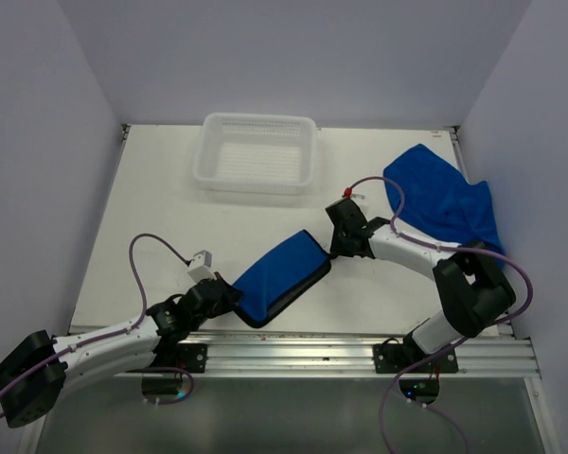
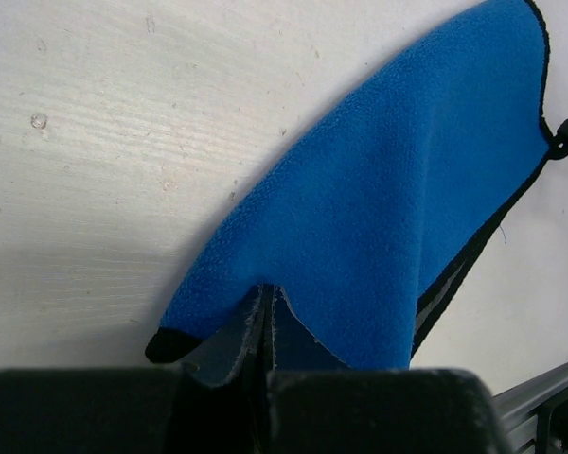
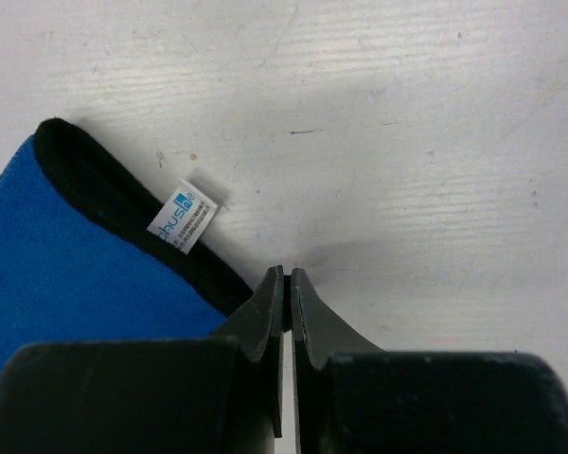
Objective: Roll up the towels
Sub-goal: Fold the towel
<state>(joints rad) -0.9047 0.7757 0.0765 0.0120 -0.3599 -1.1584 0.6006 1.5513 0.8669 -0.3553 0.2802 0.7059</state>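
Note:
A royal-blue towel (image 1: pixel 282 276) with a black hem lies folded in a diagonal band across the table's middle. My left gripper (image 1: pixel 235 295) is shut on its near left corner; in the left wrist view the cloth (image 2: pixel 398 189) bunches up into the tips of the gripper (image 2: pixel 265 288). My right gripper (image 1: pixel 333 251) sits at the towel's far right corner. In the right wrist view the gripper (image 3: pixel 287 272) is shut, with a sliver of the black hem between the tips, and the towel (image 3: pixel 57 274) and its white label (image 3: pixel 183 216) lie to the left. A second blue towel (image 1: pixel 443 200) lies crumpled at the right rear.
A white plastic basket (image 1: pixel 256 180) stands at the back centre, with nothing in it. A metal rail (image 1: pixel 360 350) runs along the table's near edge. Purple cables (image 1: pixel 151 248) loop over both arms. Walls close in the table's left, right and back.

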